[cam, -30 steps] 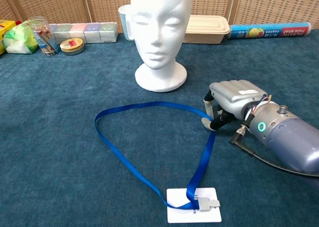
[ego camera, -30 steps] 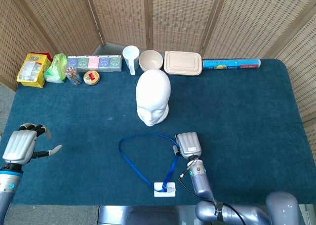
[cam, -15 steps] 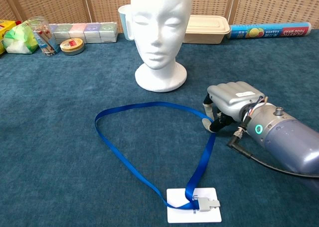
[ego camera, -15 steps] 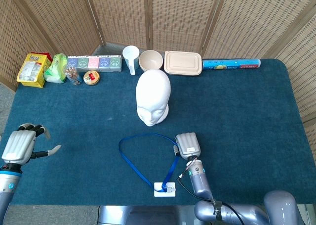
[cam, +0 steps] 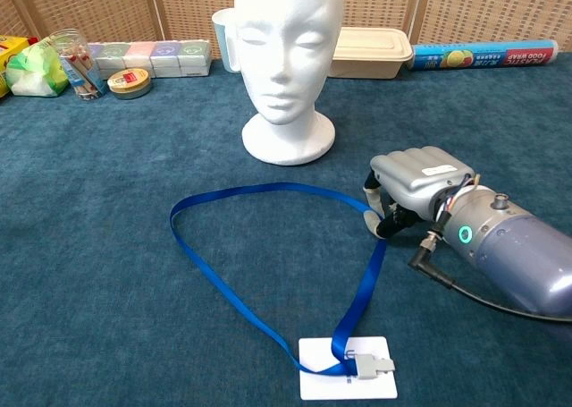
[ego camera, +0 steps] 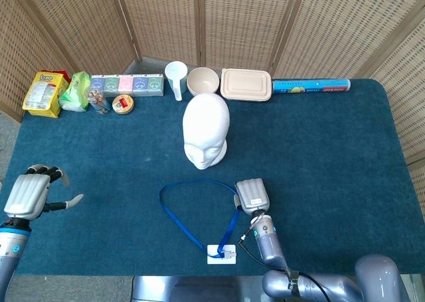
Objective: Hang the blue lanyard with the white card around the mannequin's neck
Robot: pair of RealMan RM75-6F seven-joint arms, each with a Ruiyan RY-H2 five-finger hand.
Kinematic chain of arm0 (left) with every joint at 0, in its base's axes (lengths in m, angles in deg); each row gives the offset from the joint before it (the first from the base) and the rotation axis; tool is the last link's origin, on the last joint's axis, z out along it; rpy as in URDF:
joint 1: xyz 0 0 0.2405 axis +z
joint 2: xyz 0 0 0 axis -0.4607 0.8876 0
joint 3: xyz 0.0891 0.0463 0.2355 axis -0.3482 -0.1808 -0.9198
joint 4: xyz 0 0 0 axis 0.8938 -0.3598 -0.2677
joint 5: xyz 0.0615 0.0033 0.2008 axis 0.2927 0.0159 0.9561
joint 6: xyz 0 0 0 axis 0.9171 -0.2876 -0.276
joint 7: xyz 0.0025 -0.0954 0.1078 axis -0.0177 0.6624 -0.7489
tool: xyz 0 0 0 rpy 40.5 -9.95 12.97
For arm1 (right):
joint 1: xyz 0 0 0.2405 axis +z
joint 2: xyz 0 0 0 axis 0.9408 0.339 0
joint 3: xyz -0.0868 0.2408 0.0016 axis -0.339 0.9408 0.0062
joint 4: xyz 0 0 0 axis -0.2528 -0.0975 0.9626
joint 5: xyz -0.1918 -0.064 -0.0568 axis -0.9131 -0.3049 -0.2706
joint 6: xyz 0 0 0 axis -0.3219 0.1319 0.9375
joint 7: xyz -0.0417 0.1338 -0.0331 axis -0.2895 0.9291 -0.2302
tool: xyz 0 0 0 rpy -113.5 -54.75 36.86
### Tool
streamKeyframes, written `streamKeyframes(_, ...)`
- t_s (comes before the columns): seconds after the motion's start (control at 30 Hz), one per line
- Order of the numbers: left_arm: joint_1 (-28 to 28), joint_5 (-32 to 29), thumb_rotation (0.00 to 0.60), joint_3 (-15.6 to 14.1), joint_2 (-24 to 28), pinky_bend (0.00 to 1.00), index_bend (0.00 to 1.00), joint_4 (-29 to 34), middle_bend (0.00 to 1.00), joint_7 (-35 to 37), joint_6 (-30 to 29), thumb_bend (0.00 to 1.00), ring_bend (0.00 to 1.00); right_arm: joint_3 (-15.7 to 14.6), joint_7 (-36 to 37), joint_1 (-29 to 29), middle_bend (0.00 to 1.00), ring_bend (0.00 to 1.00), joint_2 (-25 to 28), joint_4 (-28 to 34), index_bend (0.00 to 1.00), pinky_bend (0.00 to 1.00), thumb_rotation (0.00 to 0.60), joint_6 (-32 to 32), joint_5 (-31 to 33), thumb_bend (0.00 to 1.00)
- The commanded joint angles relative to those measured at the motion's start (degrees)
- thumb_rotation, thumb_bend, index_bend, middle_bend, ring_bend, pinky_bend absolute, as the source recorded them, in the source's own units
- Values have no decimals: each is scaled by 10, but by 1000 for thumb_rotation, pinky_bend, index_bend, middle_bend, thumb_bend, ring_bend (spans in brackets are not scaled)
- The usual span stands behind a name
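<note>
The white foam mannequin head (ego camera: 206,129) (cam: 288,58) stands upright mid-table. In front of it the blue lanyard (ego camera: 174,216) (cam: 223,295) lies in a flat loop on the cloth, its white card (ego camera: 221,253) (cam: 347,380) at the near edge. My right hand (ego camera: 252,196) (cam: 418,176) sits palm down at the loop's right bend, fingers curled in and pinching the strap there. My left hand (ego camera: 30,194) hovers at the table's far left edge, fingers apart and holding nothing; only the head view shows it.
Along the back edge stand snack bags (ego camera: 45,93), a row of small boxes (ego camera: 127,84), a tin (ego camera: 123,104), a white cup (ego camera: 176,76), a bowl (ego camera: 203,81), a lidded container (ego camera: 246,84) and a food-wrap roll (ego camera: 311,85). Blue cloth (ego camera: 332,156) covers the table.
My right hand has edged slightly closer over the strap's bend. The lanyard and card lie as before, and the left hand has barely shifted.
</note>
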Motion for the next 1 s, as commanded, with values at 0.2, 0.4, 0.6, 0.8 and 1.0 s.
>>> streamKeyframes(0.2,-17,6,303,4,1,242,521,1,448,-10,18,151,377,-13,-15,6,1000,1000,1,-2,627,1000,444,1,-10,568)
streamKeyframes(0.4,-22,7,301,3,-1,242,521,3,448,-12,22,151,377,-14,-18,6,1000,1000,5,3,638,1000,445,-2,-12,571)
streamKeyframes(0.6,-29,6,305,5,-9,270,521,4,447,-23,26,151,377,-16,-16,6,1000,1000,10,14,644,1000,447,-8,-24,575)
streamKeyframes(0.8,-46,3,303,6,-14,425,522,12,482,-42,47,151,456,-17,-11,2,1000,1000,17,26,646,1000,449,-13,-31,576)
streamKeyframes(1.0,-79,1,303,11,-29,623,521,21,669,-82,81,157,630,-22,-6,-2,1000,1000,23,39,646,1000,447,-15,-36,576)
